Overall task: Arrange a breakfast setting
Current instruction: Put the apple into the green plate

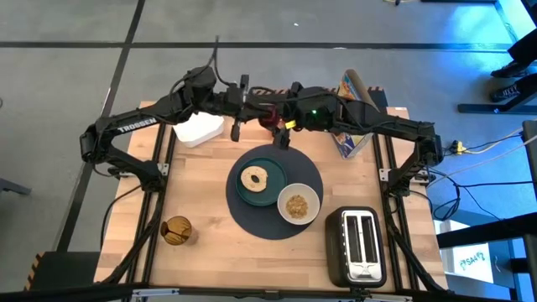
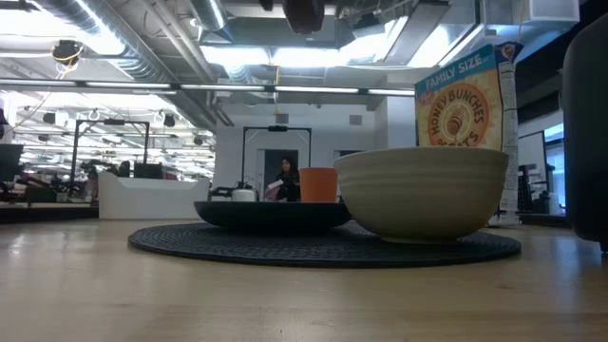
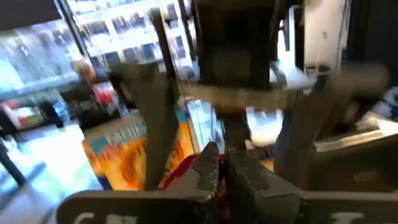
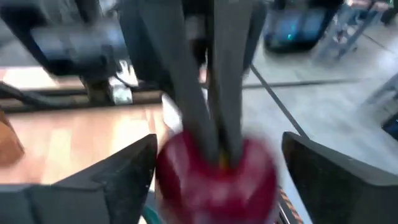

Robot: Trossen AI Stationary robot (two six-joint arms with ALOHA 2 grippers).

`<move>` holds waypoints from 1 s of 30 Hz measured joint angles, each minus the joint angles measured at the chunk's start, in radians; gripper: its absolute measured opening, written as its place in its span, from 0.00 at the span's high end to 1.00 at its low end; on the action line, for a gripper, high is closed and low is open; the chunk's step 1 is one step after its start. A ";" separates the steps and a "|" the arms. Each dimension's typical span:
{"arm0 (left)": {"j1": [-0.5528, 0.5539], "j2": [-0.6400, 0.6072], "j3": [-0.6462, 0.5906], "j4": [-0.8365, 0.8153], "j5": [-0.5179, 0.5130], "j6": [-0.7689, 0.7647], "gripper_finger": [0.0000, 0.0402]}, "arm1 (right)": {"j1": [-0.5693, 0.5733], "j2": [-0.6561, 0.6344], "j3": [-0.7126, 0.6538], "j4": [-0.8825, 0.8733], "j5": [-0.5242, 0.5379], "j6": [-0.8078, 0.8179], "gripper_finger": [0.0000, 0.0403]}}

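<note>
- While held in the air above the far edge of the tabletop, just beyond the round placemat (image 1: 312,172): small red fruit (image 4: 214,171), pinched by the left gripper (image 3: 214,174), fingers pressed together on it.
- Facing it from the other side: right gripper (image 4: 217,146), fingers wide apart, one on each side of the fruit, not touching it as far as can be told.
- Already on the placemat: teal plate (image 1: 273,164) with the bagel (image 1: 253,178) on it, and white bowl (image 1: 316,201) touching the plate on the side toward the near edge.
- Behind the plate in the low view: orange cup (image 2: 317,184).
- No sign of the metal utensil anywhere.
- Probably the passing of the fruit from arm to arm.
- Next, most likely: close the right fingers on the fruit first, release the left only after, then bring it down to the setting.
- Care needed, since round and easy to roll.
</note>
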 joint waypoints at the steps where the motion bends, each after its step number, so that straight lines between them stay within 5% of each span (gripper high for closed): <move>1: 0.000 0.002 -0.002 -0.011 0.001 -0.002 0.99 | 0.000 0.000 0.001 0.011 -0.002 0.001 0.16; 7: 0.022 0.000 -0.002 -0.038 0.009 -0.017 0.99 | 0.000 -0.006 0.003 -0.014 0.002 0.038 0.06; 16: 0.020 0.003 -0.185 -0.030 0.009 -0.079 0.99 | 0.001 -0.053 0.001 -0.179 0.036 0.170 0.12; 24: -0.046 0.019 -0.503 0.375 0.041 -0.088 0.99 | 0.001 -0.106 0.001 -0.180 0.059 0.213 0.20; 30: -0.089 0.158 -0.591 0.572 0.117 -0.114 0.99 | 0.001 -0.109 0.001 -0.161 0.073 0.238 0.24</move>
